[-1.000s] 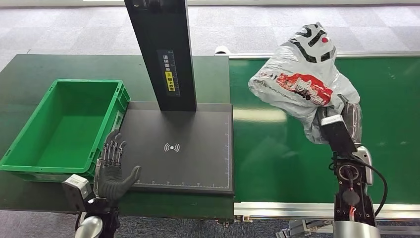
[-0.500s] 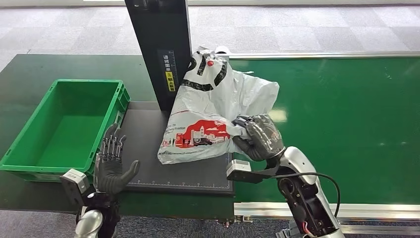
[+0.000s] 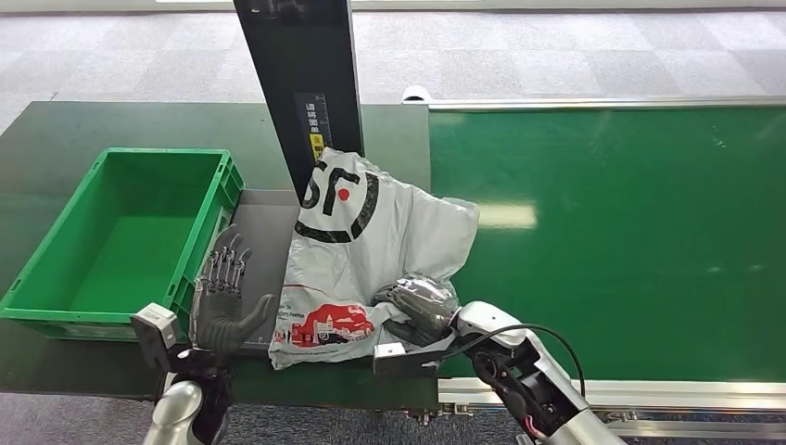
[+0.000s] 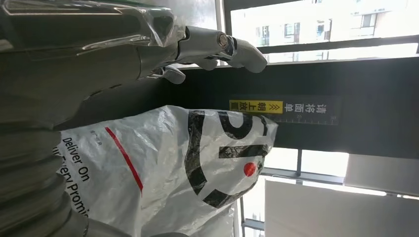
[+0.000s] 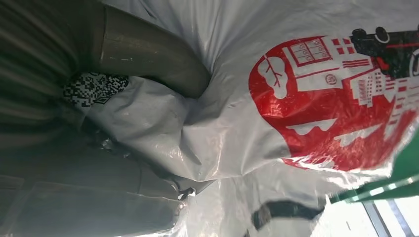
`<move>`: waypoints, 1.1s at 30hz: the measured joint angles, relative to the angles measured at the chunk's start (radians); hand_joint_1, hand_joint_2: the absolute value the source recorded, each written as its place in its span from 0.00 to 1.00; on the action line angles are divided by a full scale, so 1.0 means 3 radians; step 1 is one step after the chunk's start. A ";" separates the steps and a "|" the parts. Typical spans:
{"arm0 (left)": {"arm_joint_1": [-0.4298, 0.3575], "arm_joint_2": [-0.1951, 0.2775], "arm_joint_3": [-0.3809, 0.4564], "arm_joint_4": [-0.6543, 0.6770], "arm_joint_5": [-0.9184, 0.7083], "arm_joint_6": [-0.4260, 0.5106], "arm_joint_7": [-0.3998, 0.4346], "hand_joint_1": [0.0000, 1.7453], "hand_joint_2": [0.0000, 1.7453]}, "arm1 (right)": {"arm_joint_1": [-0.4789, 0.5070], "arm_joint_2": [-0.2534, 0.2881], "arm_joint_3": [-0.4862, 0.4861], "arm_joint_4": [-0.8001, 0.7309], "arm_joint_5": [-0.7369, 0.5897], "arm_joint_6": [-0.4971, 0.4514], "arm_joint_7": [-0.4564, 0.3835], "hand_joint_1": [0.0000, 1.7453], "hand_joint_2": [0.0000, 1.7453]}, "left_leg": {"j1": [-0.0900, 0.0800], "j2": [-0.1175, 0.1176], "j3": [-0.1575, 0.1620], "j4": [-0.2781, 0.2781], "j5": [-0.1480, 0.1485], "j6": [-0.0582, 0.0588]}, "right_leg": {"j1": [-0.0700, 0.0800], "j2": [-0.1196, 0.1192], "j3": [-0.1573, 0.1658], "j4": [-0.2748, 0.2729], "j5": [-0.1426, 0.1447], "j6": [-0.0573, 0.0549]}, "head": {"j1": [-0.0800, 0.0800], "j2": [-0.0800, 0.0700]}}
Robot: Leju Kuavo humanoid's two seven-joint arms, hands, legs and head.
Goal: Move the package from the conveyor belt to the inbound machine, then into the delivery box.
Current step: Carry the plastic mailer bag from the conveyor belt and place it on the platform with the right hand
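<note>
Now right hand (image 3: 422,306) gripping package (image 3: 371,250) — on inbound machine (image 3: 264,241), left hand (image 3: 222,301) spread.

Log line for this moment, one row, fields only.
stage: package on scanner plate | right hand: gripping package | left hand: open, beside plate | green bin: no package in it

At lower left of the frame, the left hand (image 3: 222,301) stands upright, palm open, fingers spread. At lower centre, the right hand (image 3: 419,307) grips a bunched plastic package (image 3: 361,250).
</note>
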 joint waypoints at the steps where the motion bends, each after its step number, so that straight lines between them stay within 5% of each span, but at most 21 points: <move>1: -0.0001 0.0003 -0.0010 0.0009 0.0001 -0.0001 0.0003 0.00 1.00 | -0.0025 -0.0004 0.0029 0.0056 -0.0014 0.0032 0.0009 1.00 1.00 | 0.0000 0.0000 0.0000 0.0000 0.0000 0.0000 | 0.0000 0.0000 0.0000 0.0000 0.0000 0.0000 | 0.0000 0.0000; 7: 0.0000 0.0016 -0.0034 0.0045 0.0015 0.0015 0.0013 0.00 1.00 | -0.0147 -0.0042 0.0165 0.0277 -0.0112 0.0037 -0.0033 1.00 1.00 | 0.0000 0.0001 0.0004 0.0000 0.0000 0.0000 | 0.0000 0.0000 0.0004 0.0000 0.0000 0.0000 | 0.0001 0.0000; 11: 0.0044 0.0024 -0.0035 0.0020 0.0031 0.0031 0.0026 0.00 1.00 | -0.0160 -0.0052 0.0202 0.0291 -0.0178 -0.0183 -0.0070 0.19 1.00 | 0.0000 0.0001 0.0005 0.0000 0.0000 0.0000 | 0.0000 0.0000 0.0005 0.0000 0.0000 0.0000 | 0.0001 0.0000; 14: 0.0093 0.0028 -0.0032 -0.0011 0.0031 0.0032 0.0028 0.00 1.00 | -0.0150 -0.0054 0.0202 0.0246 -0.0170 -0.0484 -0.0077 0.00 1.00 | 0.0000 0.0001 0.0005 0.0000 0.0000 0.0000 | 0.0000 0.0000 0.0004 0.0000 0.0000 0.0000 | 0.0000 0.0000; 23: 0.0104 0.0033 -0.0029 -0.0021 0.0034 0.0024 0.0028 0.00 1.00 | 0.0064 -0.0062 -0.0116 -0.0324 -0.0361 -0.1035 -0.0284 0.00 1.00 | 0.0000 0.0001 0.0002 0.0000 0.0000 0.0000 | 0.0000 0.0000 0.0000 0.0000 0.0000 0.0000 | 0.0000 0.0001; 33: 0.0016 0.0036 -0.0072 0.0085 0.0031 0.0022 -0.0006 0.00 1.00 | 0.0295 -0.0097 -0.0482 -0.0751 -0.1706 -0.0158 -0.0616 0.00 1.00 | 0.0000 0.0001 0.0002 0.0000 0.0000 0.0000 | 0.0000 0.0001 0.0001 0.0000 0.0000 0.0000 | 0.0001 -0.0001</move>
